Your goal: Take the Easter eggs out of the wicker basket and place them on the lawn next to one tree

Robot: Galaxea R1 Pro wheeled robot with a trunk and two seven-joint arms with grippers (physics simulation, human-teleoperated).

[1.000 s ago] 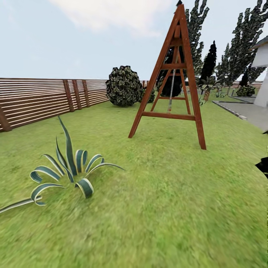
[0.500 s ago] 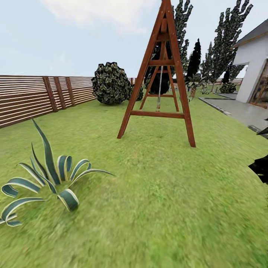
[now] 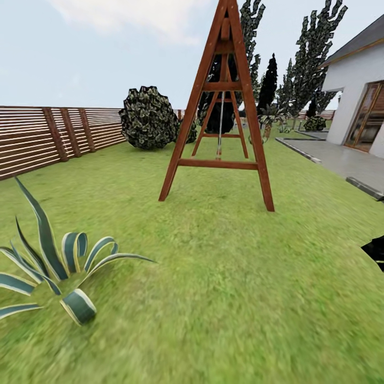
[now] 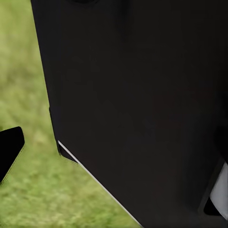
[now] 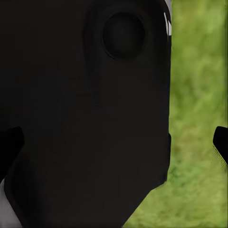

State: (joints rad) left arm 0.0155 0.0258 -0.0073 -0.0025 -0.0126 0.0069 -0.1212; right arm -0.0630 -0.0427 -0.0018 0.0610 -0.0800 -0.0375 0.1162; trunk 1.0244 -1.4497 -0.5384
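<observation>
Lawn [image 3: 224, 277]: one wide stretch of mottled green grass, running from the near ground to the fence and the paving.
Fence [image 3: 48, 136]: one run of brown horizontal slats along the lawn's left edge.
House [image 3: 354, 109]: one white-walled corner with a wood-framed door, beside one grey paved strip [image 3: 341, 160].
Swing frame [image 3: 218, 106]: one wooden A-frame, upright on the grass at mid-distance.
Trees: two tall, narrow, ragged ones [image 3: 314, 53] behind the frame; one near-black conifer [image 3: 268, 80] between them; no thick slanted grey-brown trunk to be made out.
Shrub [image 3: 148, 117]: one large round one by the fence; one smaller [image 3: 314, 124] far off near the house.
Striped plant [image 3: 53, 261]: one spiky green-and-white clump, near left.
Left hand [image 4: 9, 149]: dark fingertip at frame edge over grass, a black body panel blocking most of that wrist view; open or closed, cannot tell.
Right hand [image 5: 221, 142]: likewise a dark tip over grass beside black bodywork; cannot tell.
Eggs, basket: zero counted here; whereabouts cannot be told from these views.
Step in hand, as judged: travel and search. Best done by turning slowly, holding the head level to sweep the lawn, keeping clear of the frame's legs and the striped plant.
</observation>
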